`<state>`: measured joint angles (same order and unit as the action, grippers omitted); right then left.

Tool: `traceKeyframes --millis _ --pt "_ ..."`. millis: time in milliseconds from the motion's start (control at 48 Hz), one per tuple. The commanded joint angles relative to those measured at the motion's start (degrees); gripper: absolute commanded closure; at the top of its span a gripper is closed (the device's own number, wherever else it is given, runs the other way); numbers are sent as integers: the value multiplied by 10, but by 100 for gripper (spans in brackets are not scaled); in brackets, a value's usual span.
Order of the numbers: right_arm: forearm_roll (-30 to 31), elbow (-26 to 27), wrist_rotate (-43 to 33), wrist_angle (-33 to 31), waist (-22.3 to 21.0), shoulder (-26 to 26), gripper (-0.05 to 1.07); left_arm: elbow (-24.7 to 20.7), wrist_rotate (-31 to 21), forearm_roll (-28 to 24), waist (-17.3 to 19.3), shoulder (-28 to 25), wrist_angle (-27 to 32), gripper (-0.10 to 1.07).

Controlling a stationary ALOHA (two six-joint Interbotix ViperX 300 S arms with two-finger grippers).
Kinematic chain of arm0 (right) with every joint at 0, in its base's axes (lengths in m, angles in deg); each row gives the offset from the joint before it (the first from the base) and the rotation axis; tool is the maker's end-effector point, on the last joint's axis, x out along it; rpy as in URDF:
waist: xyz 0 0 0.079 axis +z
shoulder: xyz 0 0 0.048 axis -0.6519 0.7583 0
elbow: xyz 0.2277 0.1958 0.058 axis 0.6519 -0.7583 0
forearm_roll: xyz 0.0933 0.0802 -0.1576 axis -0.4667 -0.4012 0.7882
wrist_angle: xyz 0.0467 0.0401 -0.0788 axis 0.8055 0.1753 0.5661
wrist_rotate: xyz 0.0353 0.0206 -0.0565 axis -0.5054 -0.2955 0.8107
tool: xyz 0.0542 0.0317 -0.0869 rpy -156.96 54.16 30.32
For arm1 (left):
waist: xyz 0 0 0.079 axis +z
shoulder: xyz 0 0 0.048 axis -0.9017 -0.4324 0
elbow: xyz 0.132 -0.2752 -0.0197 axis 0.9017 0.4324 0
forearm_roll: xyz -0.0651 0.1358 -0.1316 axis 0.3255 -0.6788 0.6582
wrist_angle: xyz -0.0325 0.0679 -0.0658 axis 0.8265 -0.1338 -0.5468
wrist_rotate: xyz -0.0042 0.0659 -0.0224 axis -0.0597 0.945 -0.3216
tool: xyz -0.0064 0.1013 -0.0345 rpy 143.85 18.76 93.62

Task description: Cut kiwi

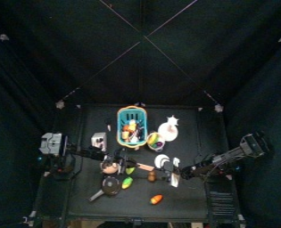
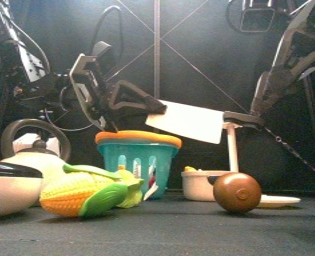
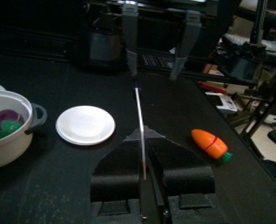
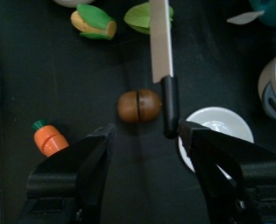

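Right gripper (image 4: pixel 146 144) hangs with jaws spread wide and empty just behind the brown kiwi (image 4: pixel 139 106), while the left gripper (image 3: pixel 141 175), pinched tight, holds the knife (image 3: pixel 139 122) blade edge-on, long axis straight ahead, handle hidden.

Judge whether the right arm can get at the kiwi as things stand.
Probably yes: the right gripper is open and faces the kiwi, which lies uncovered. Only the knife, clamped in the left gripper, is held in the air, well above the kiwi's height.
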<state>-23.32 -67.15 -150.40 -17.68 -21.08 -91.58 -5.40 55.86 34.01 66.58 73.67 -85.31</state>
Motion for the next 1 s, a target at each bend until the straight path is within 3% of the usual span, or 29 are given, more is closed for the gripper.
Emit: traceKeyframes --millis 0,312,625,729,979 --pt "-7 -1 1 14 -11 -15 12 -6 35 -5 0 1 -8 59" --pt "-9 8 3 25 -32 10 13 -12 137 54 -29 -13 -39 59" --pt "1 17 7 26 -58 34 14 -15 161 73 -55 -16 -51 59" --pt "4 19 6 32 -59 35 20 -17 161 74 -56 -16 -53 59" --pt "0 17 5 35 -54 35 47 -31 160 83 -61 -33 -53 59"
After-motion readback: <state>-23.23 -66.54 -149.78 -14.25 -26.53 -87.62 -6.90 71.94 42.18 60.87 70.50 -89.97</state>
